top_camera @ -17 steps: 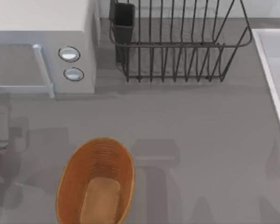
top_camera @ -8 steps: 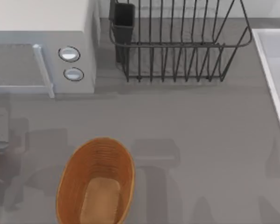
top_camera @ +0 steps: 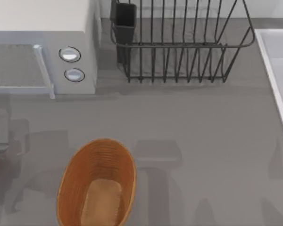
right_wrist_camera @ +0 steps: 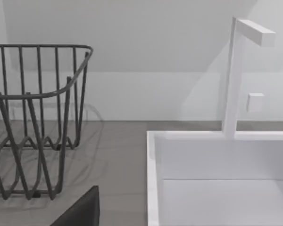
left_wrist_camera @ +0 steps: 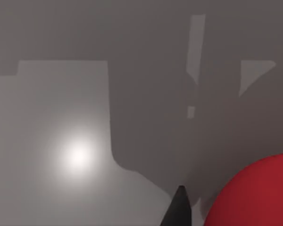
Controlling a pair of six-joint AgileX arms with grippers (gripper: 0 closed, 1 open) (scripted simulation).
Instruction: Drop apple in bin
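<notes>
Woven wicker is lying bare: the bin [top_camera: 96, 184], sitting at the lower left-centre of the top view on the grey desk [top_camera: 193, 117], is showing nothing but its tan floor, so the drop is judged not yet done.

The apple [left_wrist_camera: 254, 193] is appearing as a red curve in the lower right corner of the left wrist view, with one dark fingertip [left_wrist_camera: 178, 207] of the left tool just beside it. Whether that tool is gripping the fruit or merely standing next to it cannot be told. In the top view, part of the left arm [top_camera: 0, 132] is showing at the far left edge of the frame, with a faint red trace just below it, well apart from the bin.

The right arm is sitting idle, its wrist camera facing the black wire dish rack [right_wrist_camera: 33, 117] and the white sink [right_wrist_camera: 217, 179]; its tool state cannot be told either.

Remaining, by judgement: confirming the grasp, carrying the apple across to the bin, and releasing it over the opening.
</notes>
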